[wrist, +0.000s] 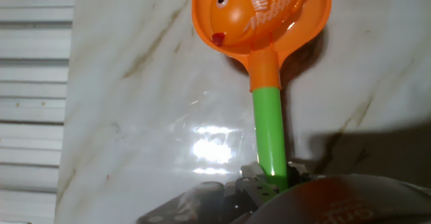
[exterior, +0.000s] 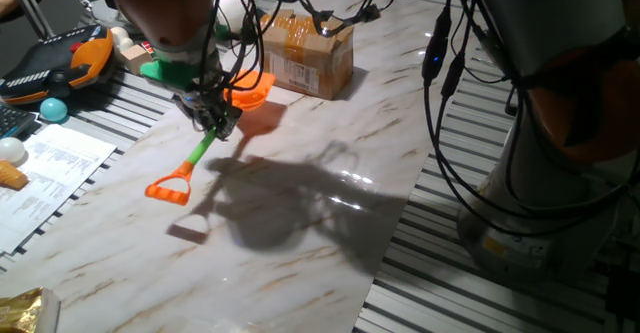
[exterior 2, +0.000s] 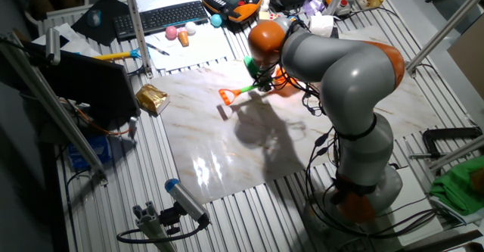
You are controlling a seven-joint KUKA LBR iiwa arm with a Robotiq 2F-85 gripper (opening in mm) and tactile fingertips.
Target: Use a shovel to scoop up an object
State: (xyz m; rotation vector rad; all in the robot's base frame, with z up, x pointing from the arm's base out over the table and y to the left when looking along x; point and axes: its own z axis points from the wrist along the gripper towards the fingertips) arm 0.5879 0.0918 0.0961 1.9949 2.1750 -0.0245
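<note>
Grips the shovel (exterior: 205,143) at mid-shaft with the claw (exterior: 212,121), clenched round the green tube just in front of the box (exterior: 308,51). Carries the fish (wrist: 256,5) in the orange blade, as shown plainly in the hand view, lying flat with its head near the blade's rim. Points the blade toward the box, close beside it but not touching, and trails the D-loop away from the box. Looks lifted clear of the table (exterior: 300,263), to judge by the loop's shadow lying apart from it.

Probably handles light: hollow toy plastic, stiff enough not to sag under so small a load. Looks glossy and smooth on both blade and fish, so likely slippery; tilt forward or sideways and expect the fish to slide out over the shallow rim. Best held on the green shaft near the blade, much as now, for control of the tilt. Calls for a level blade and slow moves.

Around the box: drapes black cables (exterior: 330,18) across its top, close above the blade and a likely snag on any rise. Left of the box, off the marble, shows a black-and-orange pendant (exterior: 60,63), a teal ball (exterior: 52,108) and papers (exterior: 50,173). Far from the box, at the near corner, shows a gold packet (exterior: 25,308). Nothing else stands between box and loop.
</note>
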